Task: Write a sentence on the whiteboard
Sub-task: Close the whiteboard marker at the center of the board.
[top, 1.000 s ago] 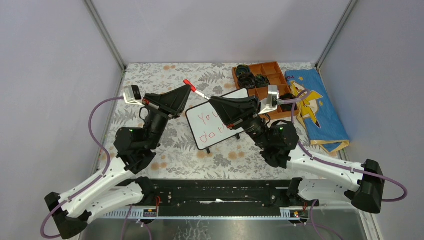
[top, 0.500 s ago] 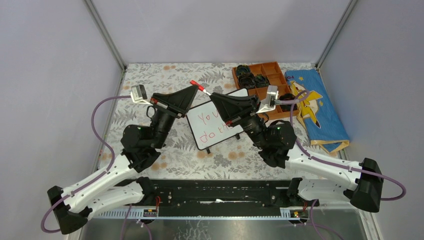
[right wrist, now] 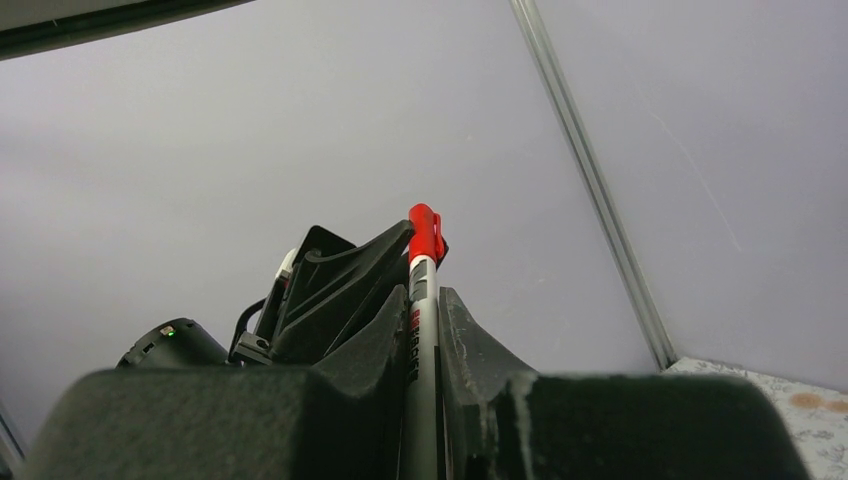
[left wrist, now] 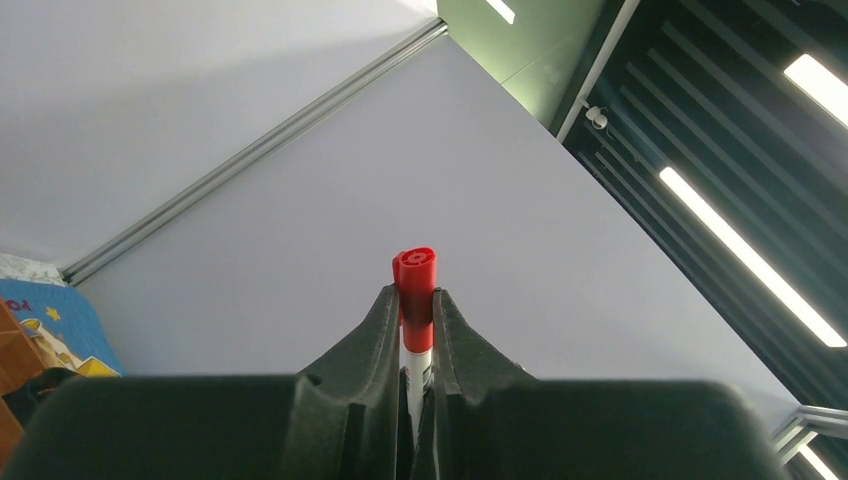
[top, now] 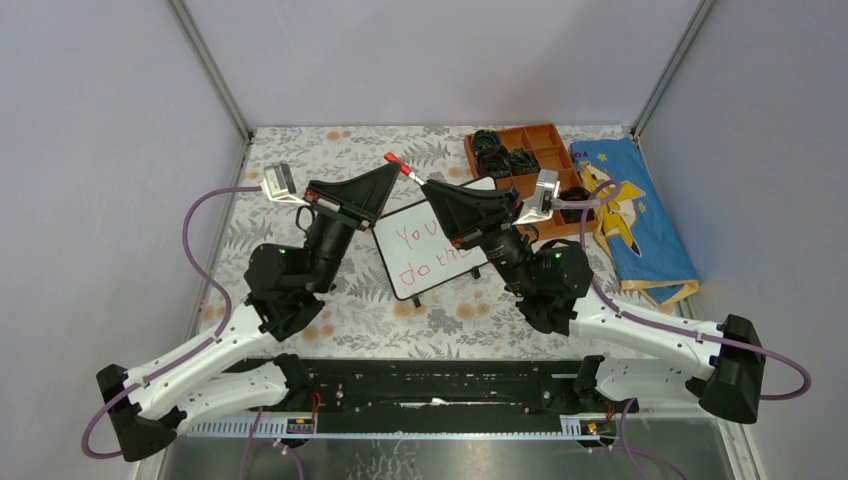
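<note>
Our left tool (left wrist: 416,305) is clamped on the red-capped end of the marker (top: 410,172) and our right tool (right wrist: 424,300) on its barrel, both raised at the whiteboard's (top: 425,284) 12 o'clock. The whiteboard lies mid-counter (top: 330,150). Our right arm (top: 520,255) partly hides the red sentence (top: 410,236).

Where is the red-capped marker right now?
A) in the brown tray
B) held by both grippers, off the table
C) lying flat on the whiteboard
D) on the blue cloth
B: the marker has its barrel clamped in the right gripper and its red-capped end pinched by the left gripper, and in the top view the two meet near the far edge of the whiteboard.
</note>
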Controlling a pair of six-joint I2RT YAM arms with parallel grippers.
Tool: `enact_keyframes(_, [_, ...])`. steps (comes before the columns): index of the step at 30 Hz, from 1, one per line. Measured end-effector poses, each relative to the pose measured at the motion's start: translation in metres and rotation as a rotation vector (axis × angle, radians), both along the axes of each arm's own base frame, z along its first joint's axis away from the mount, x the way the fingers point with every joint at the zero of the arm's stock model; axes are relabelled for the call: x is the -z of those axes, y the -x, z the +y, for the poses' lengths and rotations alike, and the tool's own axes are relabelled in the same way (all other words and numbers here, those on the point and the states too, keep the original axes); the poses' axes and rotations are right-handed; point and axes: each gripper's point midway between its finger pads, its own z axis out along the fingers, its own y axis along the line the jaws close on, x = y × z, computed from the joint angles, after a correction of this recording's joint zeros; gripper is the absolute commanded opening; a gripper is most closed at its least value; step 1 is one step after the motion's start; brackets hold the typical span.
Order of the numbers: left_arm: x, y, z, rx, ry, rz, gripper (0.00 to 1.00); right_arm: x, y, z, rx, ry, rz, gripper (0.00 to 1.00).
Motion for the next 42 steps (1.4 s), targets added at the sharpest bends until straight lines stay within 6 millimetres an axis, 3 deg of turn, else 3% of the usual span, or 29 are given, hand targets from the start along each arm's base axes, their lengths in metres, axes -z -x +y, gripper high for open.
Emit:
enact_keyframes(16, [-0.038,0.003,-0.035,0.036,-0.086,-0.017,0.00,-0.023,0.003,-0.014,0.023,-0.114,-0.056,0.00])
enact_keyframes(28, [-0.039,0.012,-0.029,0.023,-0.109,-0.040,0.00,-0.020,0.009,-0.006,-0.005,-0.096,-0.072,0.00])
enact_keyframes(32, [-0.037,0.014,-0.026,0.019,-0.114,-0.045,0.15,-0.018,0.011,-0.004,-0.017,-0.075,-0.074,0.00])
enact_keyframes(42, [-0.031,0.017,-0.020,0.015,-0.109,-0.039,0.27,-0.013,0.013,0.000,-0.031,-0.036,-0.066,0.00])
